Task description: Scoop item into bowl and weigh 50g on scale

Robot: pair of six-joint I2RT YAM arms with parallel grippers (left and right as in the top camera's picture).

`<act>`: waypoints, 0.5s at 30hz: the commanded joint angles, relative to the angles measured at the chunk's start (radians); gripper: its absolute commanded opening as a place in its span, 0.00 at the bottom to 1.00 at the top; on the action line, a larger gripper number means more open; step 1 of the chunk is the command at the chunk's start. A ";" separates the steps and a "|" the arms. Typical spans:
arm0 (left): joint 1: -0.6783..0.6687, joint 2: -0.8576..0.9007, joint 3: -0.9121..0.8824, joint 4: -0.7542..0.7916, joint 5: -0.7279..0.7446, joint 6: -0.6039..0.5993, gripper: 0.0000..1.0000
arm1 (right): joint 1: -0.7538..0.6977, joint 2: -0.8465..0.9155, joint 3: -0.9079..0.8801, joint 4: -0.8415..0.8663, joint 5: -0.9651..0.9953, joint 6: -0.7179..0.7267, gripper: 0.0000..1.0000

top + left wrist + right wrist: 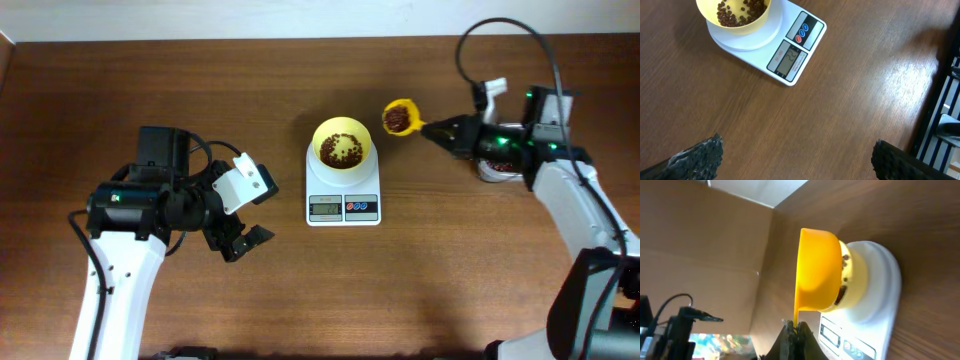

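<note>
A pale-yellow bowl stands on the white scale at mid-table, with dark reddish-brown beans in its bottom. Just right of the bowl hangs an orange-yellow scoop holding more beans, higher than the bowl's rim. My right gripper is shut on the scoop's handle. The right wrist view shows the scoop in front of the bowl, its thin handle pinched in the gripper. My left gripper stands open left of the scale, holding nothing. In its view the fingers frame bare wood below the scale and bowl.
A rounded container lies mostly hidden under my right arm at the far right. A black cable loops above that arm. The table's back edge runs along the top of the overhead view.
</note>
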State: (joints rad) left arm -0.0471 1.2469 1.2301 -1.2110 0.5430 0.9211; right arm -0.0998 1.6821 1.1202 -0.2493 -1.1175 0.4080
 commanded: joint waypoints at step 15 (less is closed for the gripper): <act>0.006 -0.015 -0.003 -0.001 0.014 0.012 0.99 | 0.243 -0.024 0.017 0.067 0.266 -0.307 0.04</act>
State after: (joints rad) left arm -0.0471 1.2469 1.2301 -1.2110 0.5430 0.9211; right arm 0.1272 1.6821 1.1202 -0.1913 -0.8558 0.2440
